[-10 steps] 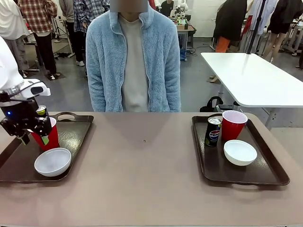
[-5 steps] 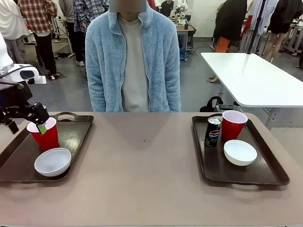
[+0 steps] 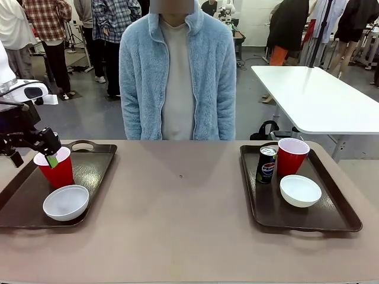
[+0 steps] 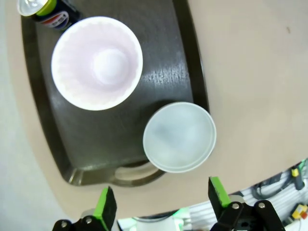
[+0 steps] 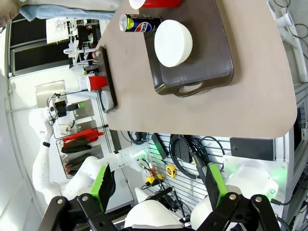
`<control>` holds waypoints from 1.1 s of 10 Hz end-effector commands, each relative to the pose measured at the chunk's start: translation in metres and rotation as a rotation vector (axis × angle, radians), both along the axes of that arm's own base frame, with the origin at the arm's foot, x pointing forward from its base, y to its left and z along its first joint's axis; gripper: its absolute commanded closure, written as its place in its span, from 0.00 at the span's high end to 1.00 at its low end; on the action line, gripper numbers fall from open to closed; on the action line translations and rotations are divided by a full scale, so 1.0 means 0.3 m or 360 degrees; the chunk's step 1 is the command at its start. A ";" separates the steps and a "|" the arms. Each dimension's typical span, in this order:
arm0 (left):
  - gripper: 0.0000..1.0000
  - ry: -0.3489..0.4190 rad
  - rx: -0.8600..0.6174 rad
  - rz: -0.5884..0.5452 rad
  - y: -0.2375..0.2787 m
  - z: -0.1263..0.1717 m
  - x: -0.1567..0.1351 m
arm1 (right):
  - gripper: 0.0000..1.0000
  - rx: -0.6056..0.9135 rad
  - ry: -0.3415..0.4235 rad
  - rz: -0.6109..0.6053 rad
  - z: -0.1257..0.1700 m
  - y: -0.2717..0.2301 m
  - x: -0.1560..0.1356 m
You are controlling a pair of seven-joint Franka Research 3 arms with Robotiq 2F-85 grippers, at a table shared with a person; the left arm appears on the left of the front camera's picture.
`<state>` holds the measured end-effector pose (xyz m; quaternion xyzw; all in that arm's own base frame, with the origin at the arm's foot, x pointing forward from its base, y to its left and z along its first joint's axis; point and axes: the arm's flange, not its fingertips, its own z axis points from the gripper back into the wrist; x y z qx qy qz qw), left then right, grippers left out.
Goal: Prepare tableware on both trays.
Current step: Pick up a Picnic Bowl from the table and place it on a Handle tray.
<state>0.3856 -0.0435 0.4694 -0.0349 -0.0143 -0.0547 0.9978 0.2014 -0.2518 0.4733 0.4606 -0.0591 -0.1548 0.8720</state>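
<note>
The left gripper (image 3: 37, 152) had let go, risen and hung spread above the left tray (image 3: 95, 168), leaving the red cup (image 3: 55, 167) beside the white bowl (image 3: 66, 202). The right gripper (image 5: 156, 185) was spread, empty. Both trays looked set.

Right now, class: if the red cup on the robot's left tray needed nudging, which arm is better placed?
Left. The left gripper, open, hangs right beside that red cup on the left tray.
</note>
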 end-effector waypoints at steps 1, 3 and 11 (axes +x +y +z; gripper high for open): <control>1.00 -0.0025 0.0023 0.0021 -0.003 -0.011 0.000 | 1.00 0.0022 -0.0036 0.0001 -0.001 0.003 -0.001; 1.00 -0.0025 0.0023 0.0021 -0.003 -0.011 0.000 | 1.00 0.0022 -0.0036 0.0001 -0.001 0.003 -0.001; 1.00 0.0181 -0.1448 -0.0317 0.327 0.088 0.031 | 1.00 0.0022 -0.0036 0.0001 -0.001 0.003 -0.001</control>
